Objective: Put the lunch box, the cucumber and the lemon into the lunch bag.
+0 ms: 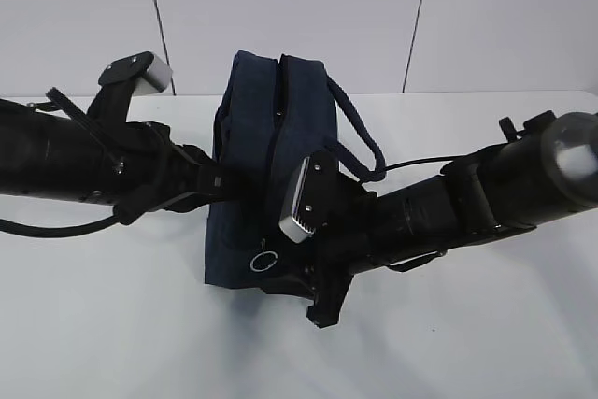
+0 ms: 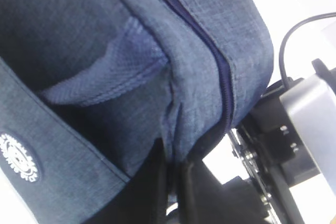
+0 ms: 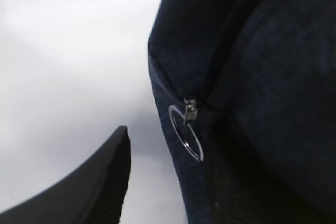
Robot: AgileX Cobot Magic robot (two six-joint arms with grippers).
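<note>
As the closed L gripper [image 1: 217, 184] pinches the lunch bag [image 1: 245, 231], its zipper ring [image 3: 186, 132] hangs just beside the part-open R gripper [image 1: 313, 277], w/ nothing held.

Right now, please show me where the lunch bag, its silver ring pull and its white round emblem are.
lunch bag [image 1: 245, 105]: exterior view, on its navy side panel.
silver ring pull [image 3: 180, 131]: right wrist view, on the ring's left rim.
white round emblem [image 2: 18, 157]: left wrist view, on the patch's middle.

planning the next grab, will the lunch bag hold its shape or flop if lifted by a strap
Likely floppy: the lunch bag is soft fabric, creased beside its zipper. Its strap hangs slack, so it would probably sag and swing.
</note>
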